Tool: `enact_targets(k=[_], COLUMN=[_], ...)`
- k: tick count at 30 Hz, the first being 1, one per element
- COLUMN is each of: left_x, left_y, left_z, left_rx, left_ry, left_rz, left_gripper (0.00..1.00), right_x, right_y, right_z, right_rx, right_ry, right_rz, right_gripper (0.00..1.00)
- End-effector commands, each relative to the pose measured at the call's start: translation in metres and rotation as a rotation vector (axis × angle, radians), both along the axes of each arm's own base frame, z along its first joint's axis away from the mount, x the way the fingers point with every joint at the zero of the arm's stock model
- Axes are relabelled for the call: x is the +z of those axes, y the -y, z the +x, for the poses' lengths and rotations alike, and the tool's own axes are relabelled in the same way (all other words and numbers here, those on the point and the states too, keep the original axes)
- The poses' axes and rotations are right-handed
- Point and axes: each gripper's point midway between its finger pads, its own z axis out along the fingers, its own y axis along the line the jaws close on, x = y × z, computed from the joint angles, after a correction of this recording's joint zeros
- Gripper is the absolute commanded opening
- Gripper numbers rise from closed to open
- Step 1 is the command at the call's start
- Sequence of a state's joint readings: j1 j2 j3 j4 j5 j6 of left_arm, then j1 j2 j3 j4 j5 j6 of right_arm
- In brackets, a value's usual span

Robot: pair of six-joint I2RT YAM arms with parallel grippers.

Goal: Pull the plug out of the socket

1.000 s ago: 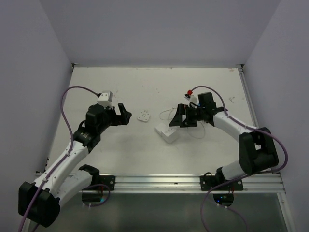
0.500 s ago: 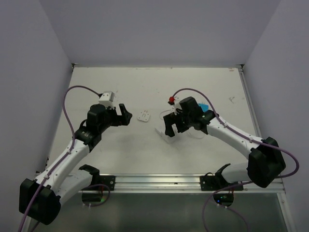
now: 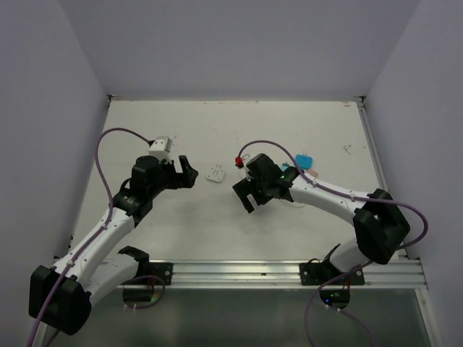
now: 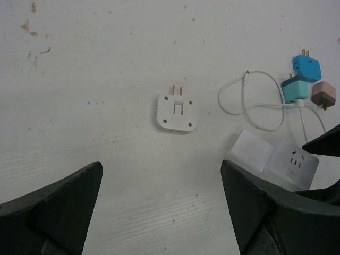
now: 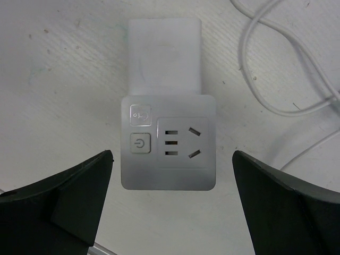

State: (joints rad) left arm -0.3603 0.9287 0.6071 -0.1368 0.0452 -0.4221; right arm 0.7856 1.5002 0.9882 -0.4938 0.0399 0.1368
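Right wrist view: the right gripper [image 5: 171, 159] hangs spread wide, one finger [image 5: 69, 196] at each side of the socket [image 5: 170, 179] and clear of it. The socket lies flat on the table [image 5: 64, 69], with its outlet slots and power button facing up. A frosted white plug [image 5: 166, 53] sits pressed against its twelve o'clock edge, and a white cable [image 5: 242, 50] loops at one o'clock. In the left wrist view, the left gripper [image 4: 160, 170] is also spread and empty. A flat white square adapter [image 4: 177, 111] lies at its twelve o'clock. A teal plug [image 4: 295, 89], a pink plug [image 4: 323, 94] and a blue plug [image 4: 305, 68] cluster at two o'clock.
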Motion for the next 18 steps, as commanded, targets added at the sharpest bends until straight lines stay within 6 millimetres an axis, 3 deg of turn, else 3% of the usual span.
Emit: enact_targets(k=[1, 5, 8, 11, 12, 15, 16, 18], left_x=[-0.003, -0.005, -0.007, -0.007, -0.010, -0.017, -0.018, -0.024], left_y=[-0.001, 0.001, 0.003, 0.008, 0.009, 0.018, 0.025, 0.033], left_z=[0.000, 0.000, 0.000, 0.000, 0.000, -0.001, -0.003, -0.003], left_rx=[-0.013, -0.016, -0.016, -0.013, -0.012, -0.016, -0.036, -0.051], left_ry=[0.007, -0.006, -0.021, -0.038, -0.052, -0.098, -0.117, -0.136], left_rz=[0.015, 0.010, -0.006, -0.044, -0.054, -0.114, -0.154, -0.192], left_gripper=[0.97, 0.97, 0.97, 0.96, 0.96, 0.96, 0.96, 0.98], right_x=[0.004, -0.003, -0.006, -0.007, -0.007, -0.007, -0.008, -0.008], right_y=[0.001, -0.002, -0.005, -0.008, -0.009, -0.014, -0.015, -0.017], right_z=[0.013, 0.014, 0.013, 0.012, 0.012, 0.009, 0.008, 0.006], right_rx=[-0.015, -0.011, 0.001, 0.012, 0.016, 0.031, 0.035, 0.038], right_ry=[0.051, 0.049, 0.046, 0.050, 0.053, 0.055, 0.054, 0.053], right_rz=[-0.042, -0.046, -0.044, -0.025, -0.018, 0.016, 0.029, 0.046], right_gripper=[0.99, 0.94, 0.74, 0.62, 0.51, 0.30, 0.13, 0.00])
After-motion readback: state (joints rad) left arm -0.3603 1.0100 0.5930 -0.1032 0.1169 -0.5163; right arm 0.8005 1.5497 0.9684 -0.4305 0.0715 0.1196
